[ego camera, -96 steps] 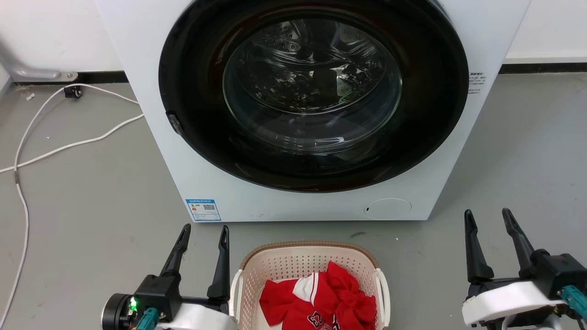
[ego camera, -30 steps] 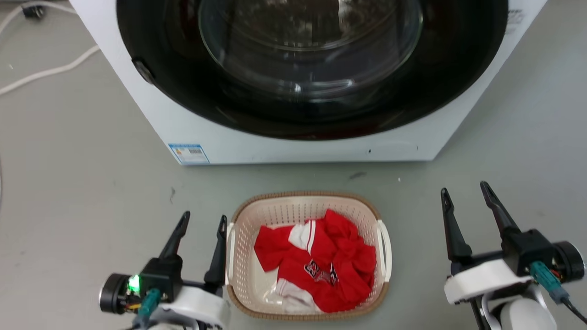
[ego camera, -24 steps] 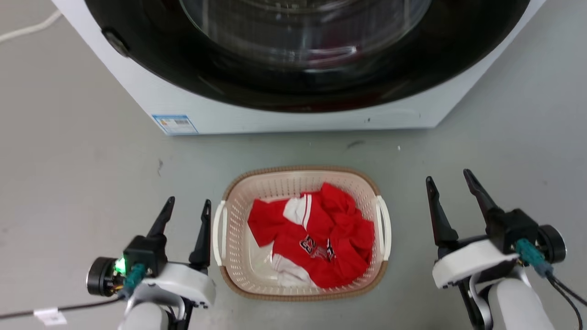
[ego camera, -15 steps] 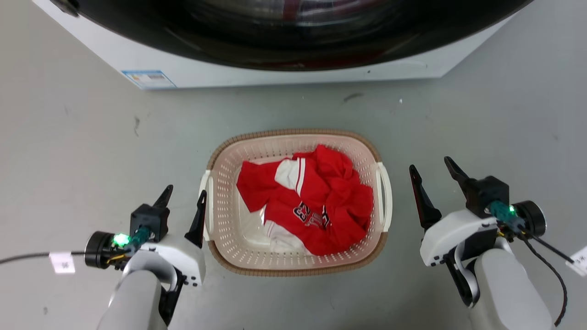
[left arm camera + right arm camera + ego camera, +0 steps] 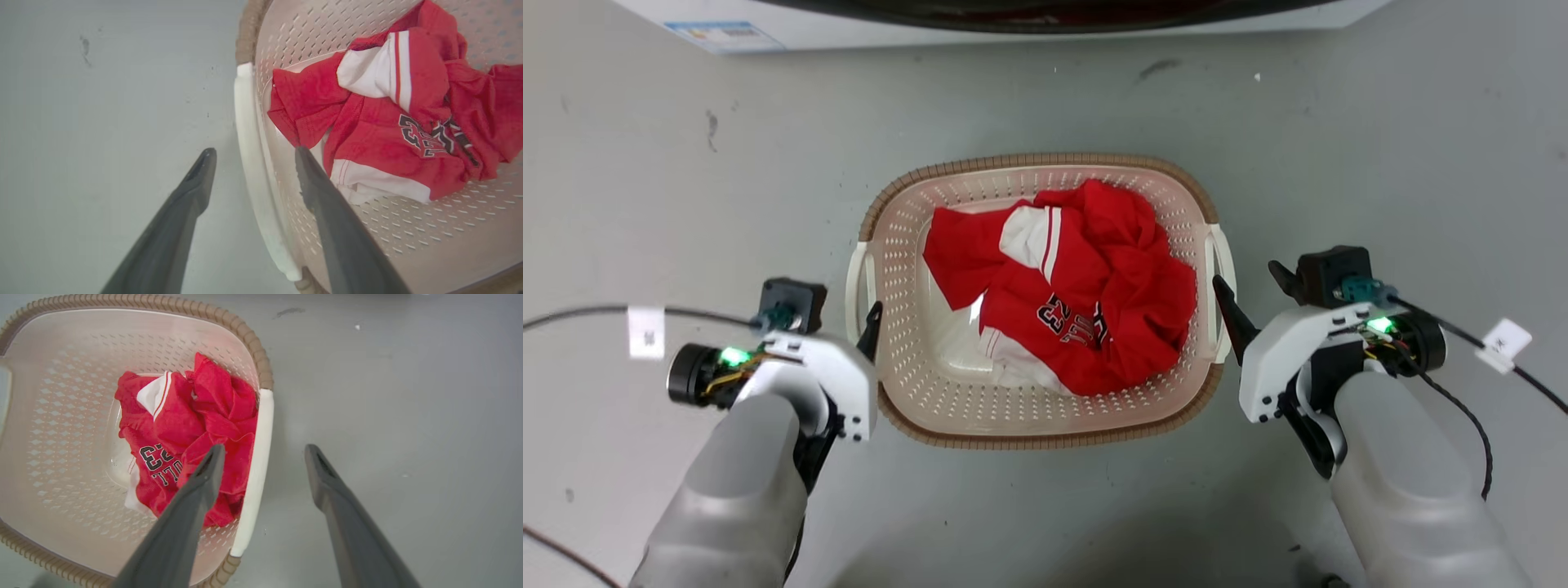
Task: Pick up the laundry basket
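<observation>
The laundry basket (image 5: 1037, 160), cream and perforated with a brown woven-look rim, stands on the grey floor and holds a crumpled red and white jersey (image 5: 1078, 286). My left gripper (image 5: 837, 314) is open and tilted down over the basket's white left handle (image 5: 854, 282). In the left wrist view the left gripper (image 5: 254, 152) has that handle (image 5: 249, 134) between its fingers, one finger outside the basket (image 5: 245, 32) and one inside. My right gripper (image 5: 1245, 278) is open at the right handle (image 5: 1225, 261). In the right wrist view the right gripper (image 5: 265, 449) straddles that handle (image 5: 257, 457), near the basket rim (image 5: 245, 330).
The washing machine's white base (image 5: 1013, 12) with a blue label (image 5: 719, 37) lies along the top edge, beyond the basket. Dark cables with white tags trail from my wrists at the left (image 5: 645, 331) and the right (image 5: 1503, 339). Bare grey floor surrounds the basket.
The camera has tilted down, so the washer has slid out at the top. Both open grippers have come in from beside the basket and now straddle its side handles.
</observation>
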`<state>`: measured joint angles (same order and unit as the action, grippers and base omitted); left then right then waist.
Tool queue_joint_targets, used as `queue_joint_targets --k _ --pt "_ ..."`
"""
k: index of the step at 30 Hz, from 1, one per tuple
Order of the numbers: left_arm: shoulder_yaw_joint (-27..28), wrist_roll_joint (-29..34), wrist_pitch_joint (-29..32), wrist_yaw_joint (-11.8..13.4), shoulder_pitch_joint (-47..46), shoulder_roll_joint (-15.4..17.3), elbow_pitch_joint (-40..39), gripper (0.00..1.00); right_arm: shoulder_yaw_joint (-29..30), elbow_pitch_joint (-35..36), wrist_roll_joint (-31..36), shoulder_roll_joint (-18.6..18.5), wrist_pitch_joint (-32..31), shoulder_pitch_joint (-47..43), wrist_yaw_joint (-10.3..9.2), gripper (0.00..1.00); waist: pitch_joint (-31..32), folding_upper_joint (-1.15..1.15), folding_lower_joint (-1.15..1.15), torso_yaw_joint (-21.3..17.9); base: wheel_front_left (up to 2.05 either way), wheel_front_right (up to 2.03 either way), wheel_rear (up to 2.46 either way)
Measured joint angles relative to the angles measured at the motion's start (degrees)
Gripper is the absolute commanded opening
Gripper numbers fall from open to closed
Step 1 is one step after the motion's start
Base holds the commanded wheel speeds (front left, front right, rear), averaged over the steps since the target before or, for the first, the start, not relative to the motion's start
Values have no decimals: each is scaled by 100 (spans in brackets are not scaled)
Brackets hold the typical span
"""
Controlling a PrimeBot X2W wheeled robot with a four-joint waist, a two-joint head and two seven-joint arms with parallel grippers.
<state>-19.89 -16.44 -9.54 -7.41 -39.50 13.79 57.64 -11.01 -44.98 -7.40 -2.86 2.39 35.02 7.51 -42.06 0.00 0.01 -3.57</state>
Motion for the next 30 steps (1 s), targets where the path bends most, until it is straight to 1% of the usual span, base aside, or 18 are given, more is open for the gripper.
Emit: queue_joint_targets --k 1,2,6,13,20,21,22,25,26,27,28,29,30 --pt "-125 -111 96 0 -92 3 43 100 -35 -142 -30 -1 -43 92 0 100 -55 0 0 7 0 0 0" --pt "-520 -439 400 0 -333 30 110 100 -158 -502 -123 -1 -124 380 0 100 -193 0 0 48 0 0 0" --pt "-969 -889 726 0 -550 144 103 100 -412 -912 -435 2 -319 758 0 100 -355 0 0 97 0 0 0" --pt "-1733 -1581 1249 0 -855 402 -18 100 -799 -1463 -623 0 -535 1323 0 100 -584 0 0 109 0 0 0" --pt "-2372 -2185 1601 0 -1031 615 -154 100 -1010 -1870 -817 0 -698 1602 0 100 -721 0 0 117 0 0 0" --pt "-2451 -2250 1611 0 -1040 639 -168 100 -1021 -1907 -856 0 -697 1628 0 100 -736 0 0 118 0 0 0" --pt "-2652 -2427 1608 0 -1121 693 -189 100 -1079 -1990 -1027 0 -681 1693 0 100 -778 0 -1 134 0 0 0" --pt "-2810 -2596 1592 0 -1175 703 -180 100 -1156 -2081 -1136 1 -628 1720 0 100 -813 0 0 150 0 0 0" --pt "-2866 -2653 1593 0 -1188 703 -174 91 -1190 -2116 -1150 1 -630 1726 0 100 -821 0 0 154 0 0 0" --pt "-2927 -2724 1595 0 -1197 705 -177 34 -1218 -2151 -1183 1 -639 1728 0 100 -827 0 -1 157 0 0 0" --pt "-2978 -2805 1614 0 -1201 709 -196 0 -1230 -2192 -1198 1 -645 1739 0 49 -833 0 -1 158 0 0 0" --pt "-3042 -2886 1629 0 -1202 713 -222 0 -1232 -2239 -1207 2 -621 1767 0 0 -838 0 -1 159 0 0 0" --pt "-3100 -2964 1629 -13 -1203 710 -260 0 -1233 -2282 -1206 1 -588 1805 0 0 -842 0 -1 163 0 0 0"
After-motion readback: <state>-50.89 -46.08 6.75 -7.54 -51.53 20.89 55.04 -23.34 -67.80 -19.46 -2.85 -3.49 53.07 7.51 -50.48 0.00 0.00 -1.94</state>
